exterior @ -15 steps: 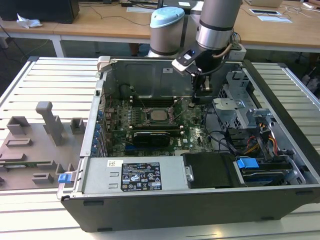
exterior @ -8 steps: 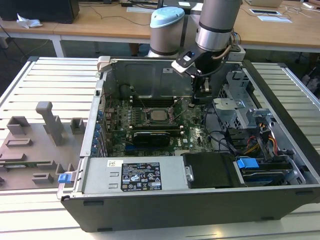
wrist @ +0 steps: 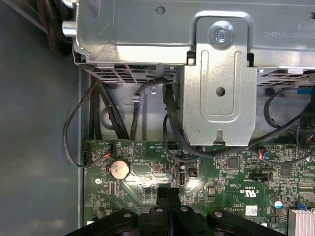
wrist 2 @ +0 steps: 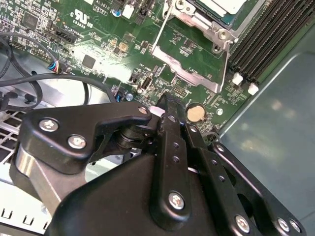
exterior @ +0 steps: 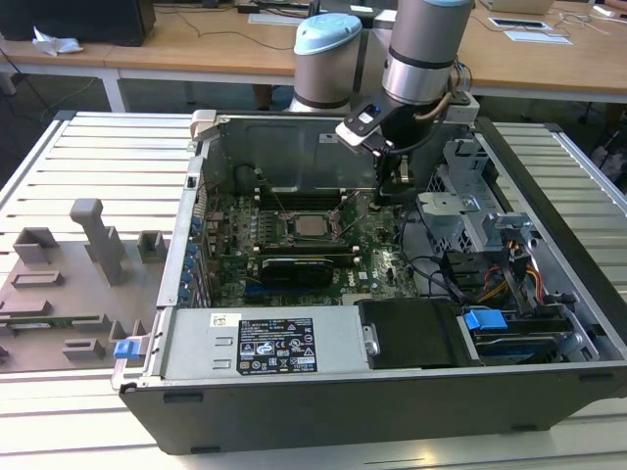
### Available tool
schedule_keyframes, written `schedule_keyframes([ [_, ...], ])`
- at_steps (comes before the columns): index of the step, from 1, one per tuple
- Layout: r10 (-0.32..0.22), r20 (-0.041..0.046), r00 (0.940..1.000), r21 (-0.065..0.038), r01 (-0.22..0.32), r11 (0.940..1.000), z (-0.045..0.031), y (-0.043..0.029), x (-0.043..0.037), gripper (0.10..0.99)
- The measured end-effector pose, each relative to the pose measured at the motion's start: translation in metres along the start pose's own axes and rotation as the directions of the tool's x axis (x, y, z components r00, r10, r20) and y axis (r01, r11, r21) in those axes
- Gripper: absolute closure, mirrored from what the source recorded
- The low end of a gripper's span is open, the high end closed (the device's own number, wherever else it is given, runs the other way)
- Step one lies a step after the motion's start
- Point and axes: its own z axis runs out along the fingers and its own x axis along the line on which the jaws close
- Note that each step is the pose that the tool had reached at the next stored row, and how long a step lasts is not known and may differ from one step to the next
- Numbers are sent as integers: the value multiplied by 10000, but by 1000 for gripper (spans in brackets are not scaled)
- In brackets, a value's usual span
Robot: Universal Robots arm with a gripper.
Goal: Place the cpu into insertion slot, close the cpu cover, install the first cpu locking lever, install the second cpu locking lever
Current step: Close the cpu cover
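The cpu (exterior: 313,227) lies in the insertion slot (exterior: 294,238) on the green motherboard inside the open computer case, its silver top showing. In the second wrist view the cpu (wrist 2: 222,6) sits within the slot's metal rim (wrist 2: 209,25). The cpu cover (wrist 2: 189,73) looks swung open on the side toward my gripper, with thin wire levers (wrist 2: 161,30) raised beside it. My gripper (exterior: 391,188) hangs over the board to the exterior view's right of the slot. Its black fingertips (wrist 2: 167,102) meet with nothing between them, next to a coin battery (wrist 2: 195,113), which also shows near my gripper (wrist: 168,192).
A metal drive cage (wrist: 219,73) with black cables (wrist: 106,110) stands beyond the board's edge. Memory slots (wrist 2: 266,34) run beside the socket. The power supply (exterior: 265,343) fills the case front. A grey fixture tray (exterior: 69,284) lies on the table at the exterior view's left.
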Motion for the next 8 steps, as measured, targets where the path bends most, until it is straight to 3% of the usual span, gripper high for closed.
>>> schedule_keyframes([
  [8, 0, -1, 10000, 0, 0, 10000, 62, 1, 1, 980],
])
